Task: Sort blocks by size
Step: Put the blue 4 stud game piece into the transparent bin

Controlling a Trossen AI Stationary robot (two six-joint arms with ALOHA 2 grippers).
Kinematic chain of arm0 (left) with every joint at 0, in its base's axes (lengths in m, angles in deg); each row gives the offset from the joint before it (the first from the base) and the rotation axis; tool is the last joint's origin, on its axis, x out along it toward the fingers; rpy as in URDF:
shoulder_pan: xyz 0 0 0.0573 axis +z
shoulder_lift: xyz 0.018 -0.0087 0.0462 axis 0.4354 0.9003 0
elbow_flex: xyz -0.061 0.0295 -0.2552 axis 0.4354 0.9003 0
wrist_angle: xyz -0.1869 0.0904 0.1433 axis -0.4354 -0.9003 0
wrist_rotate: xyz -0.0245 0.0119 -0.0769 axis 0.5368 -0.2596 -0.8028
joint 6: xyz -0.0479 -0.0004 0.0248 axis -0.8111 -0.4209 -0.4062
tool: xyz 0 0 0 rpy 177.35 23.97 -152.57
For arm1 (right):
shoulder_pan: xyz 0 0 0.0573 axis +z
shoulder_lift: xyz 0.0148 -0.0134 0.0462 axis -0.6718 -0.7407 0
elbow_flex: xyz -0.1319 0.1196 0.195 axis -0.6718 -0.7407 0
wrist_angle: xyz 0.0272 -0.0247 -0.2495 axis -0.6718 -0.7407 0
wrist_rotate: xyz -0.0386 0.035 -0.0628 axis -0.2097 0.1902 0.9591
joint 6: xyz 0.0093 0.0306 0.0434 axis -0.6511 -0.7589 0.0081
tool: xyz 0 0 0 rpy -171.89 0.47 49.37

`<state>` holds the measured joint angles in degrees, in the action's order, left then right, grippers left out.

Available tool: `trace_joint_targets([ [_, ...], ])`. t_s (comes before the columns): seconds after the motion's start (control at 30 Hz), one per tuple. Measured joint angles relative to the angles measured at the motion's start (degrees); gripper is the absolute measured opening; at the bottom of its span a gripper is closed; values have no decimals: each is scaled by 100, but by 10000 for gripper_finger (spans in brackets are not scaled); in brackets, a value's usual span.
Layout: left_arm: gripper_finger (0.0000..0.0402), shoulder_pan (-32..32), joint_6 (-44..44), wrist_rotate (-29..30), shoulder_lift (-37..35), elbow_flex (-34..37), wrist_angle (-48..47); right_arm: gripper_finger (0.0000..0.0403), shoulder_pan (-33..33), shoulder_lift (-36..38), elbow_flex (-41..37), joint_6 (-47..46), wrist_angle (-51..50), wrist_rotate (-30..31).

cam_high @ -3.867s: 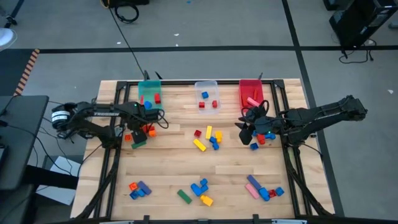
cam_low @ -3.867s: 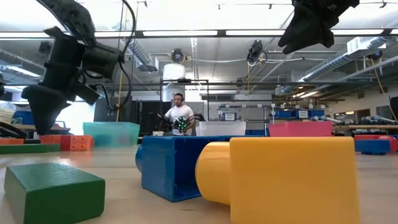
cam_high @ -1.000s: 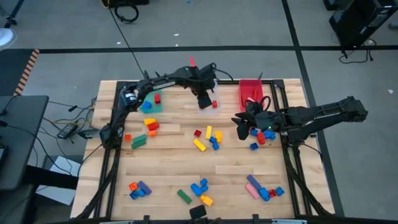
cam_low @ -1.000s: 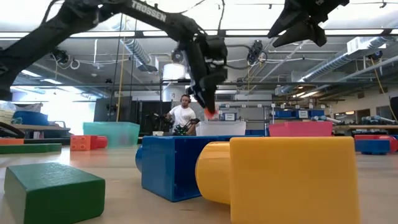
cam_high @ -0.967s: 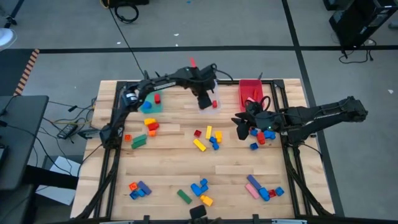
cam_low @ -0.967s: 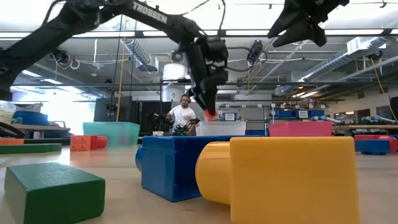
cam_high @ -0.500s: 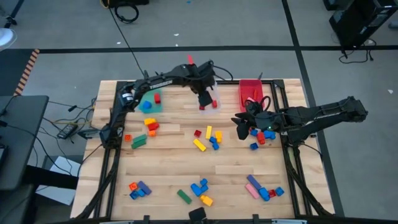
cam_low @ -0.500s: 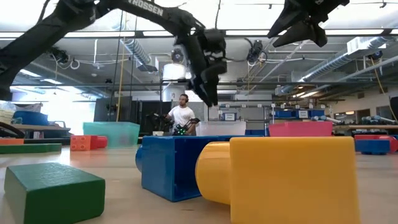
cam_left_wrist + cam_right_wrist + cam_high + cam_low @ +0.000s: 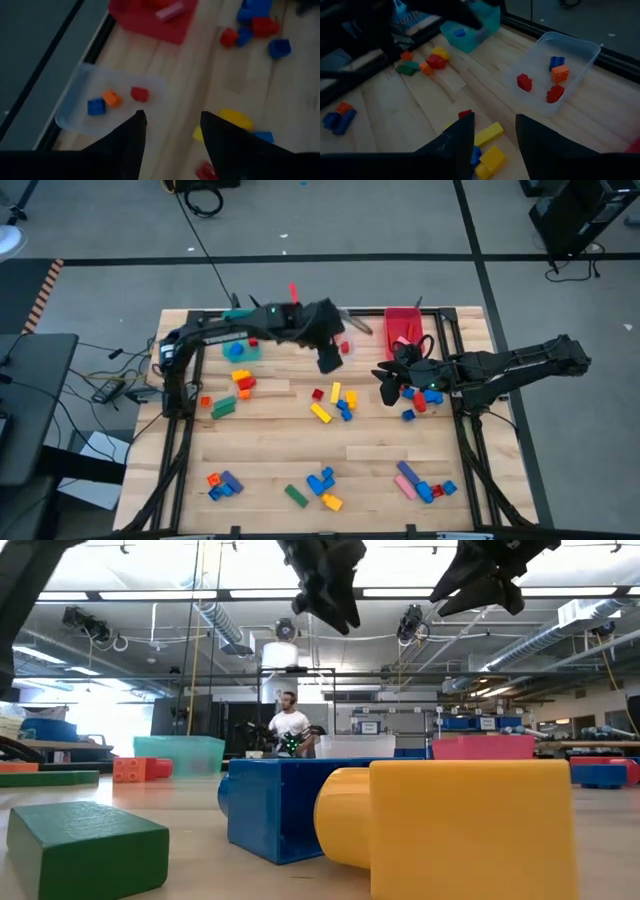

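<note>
The left hand [image 9: 329, 360] hangs above the bench [image 9: 260, 450] just in front of the clear bin [image 9: 338, 332], its two dark fingers [image 9: 131, 137] spread apart with nothing between them. In its wrist view that bin holds a blue brick [image 9: 96, 106], an orange brick [image 9: 111, 98] and a red brick [image 9: 139, 93]; the right wrist view shows a fourth, red one there too. The right hand [image 9: 388, 387] hovers over the bench in front of the red bin [image 9: 402, 326], fingers [image 9: 458, 137] parted and empty.

Just beside the right hand lies a small cluster of red and blue blocks [image 9: 420, 402]. Between the two hands, mid-bench, sits a group of yellow, blue and red bricks [image 9: 336, 402]. A pink bar [image 9: 171, 10] lies in the red bin. The teal bin [image 9: 238, 348], behind the left arm, holds a blue piece and a red piece. Near the left edge lie a green bar [image 9: 222, 409] and red, yellow and orange bricks [image 9: 243, 383].

Along the near edge sit three more groups: an orange, blue and purple one [image 9: 223, 483], a green, blue and yellow one [image 9: 315, 487], and a pink, purple, blue and red one [image 9: 420, 483]. In the low view a green block [image 9: 85, 845], a blue block [image 9: 275, 805] and a yellow block [image 9: 455, 825] fill the foreground, and a person [image 9: 290, 725] sits far behind the bench.
</note>
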<state>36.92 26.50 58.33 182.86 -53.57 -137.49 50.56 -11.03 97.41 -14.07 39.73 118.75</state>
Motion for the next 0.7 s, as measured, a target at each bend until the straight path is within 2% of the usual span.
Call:
trace_joint_targets([
  [0.2,197,-697,-859,313,-651,1208,507,167,87,-166,0,585,-21,-295],
  [0.4,197,-1431,-1885,515,-1439,2441,1277,208,143,-411,0,872,-30,-814],
  [0.6,197,-2260,-2431,1776,-2212,3342,1548,257,212,-670,0,955,128,-1234],
  [0.7,197,-2630,-2435,2190,-2515,3658,1593,276,344,-846,0,1309,241,-1317],
])
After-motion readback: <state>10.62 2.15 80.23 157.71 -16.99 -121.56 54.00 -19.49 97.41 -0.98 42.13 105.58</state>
